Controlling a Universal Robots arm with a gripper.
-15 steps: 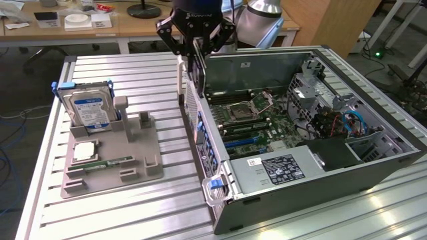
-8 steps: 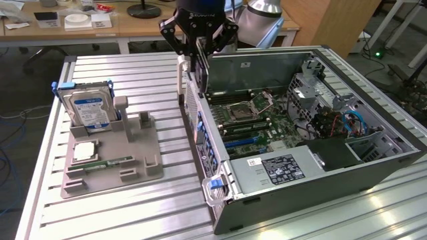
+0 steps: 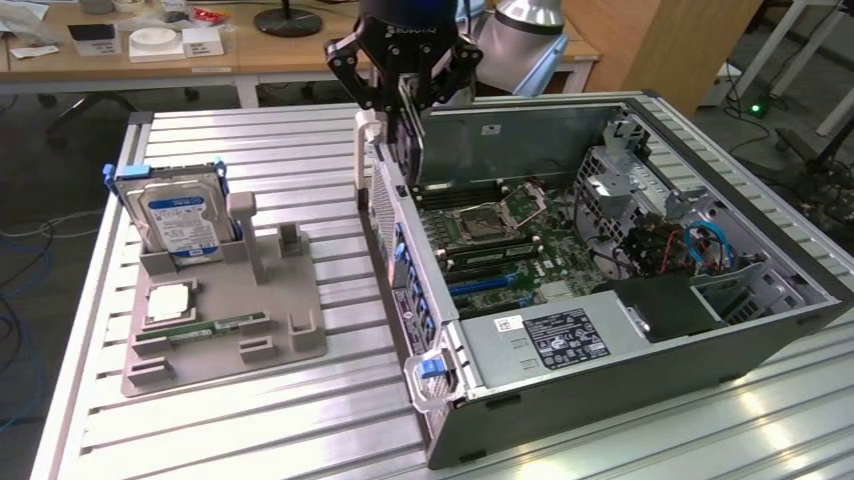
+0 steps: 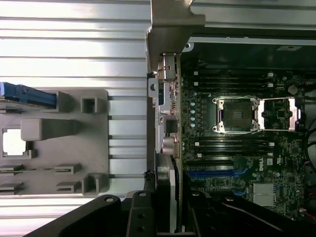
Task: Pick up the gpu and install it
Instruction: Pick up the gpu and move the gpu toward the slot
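the gpu (image 3: 400,140) (image 4: 167,123) was a thin dark card with a silvery end bracket, standing on edge. it hung clamped in the gripper (image 3: 404,105) over the rear wall of the open computer case (image 3: 601,410), bracket toward the exterior view's left.

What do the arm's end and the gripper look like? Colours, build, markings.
The gripper is matte black and has a two-finger linkage design. Each of the fingers is built from flat jointed bars with round pivot bolts. There is faint pale lettering across the black body, too small to read. Above it sits a dark cylindrical wrist section.
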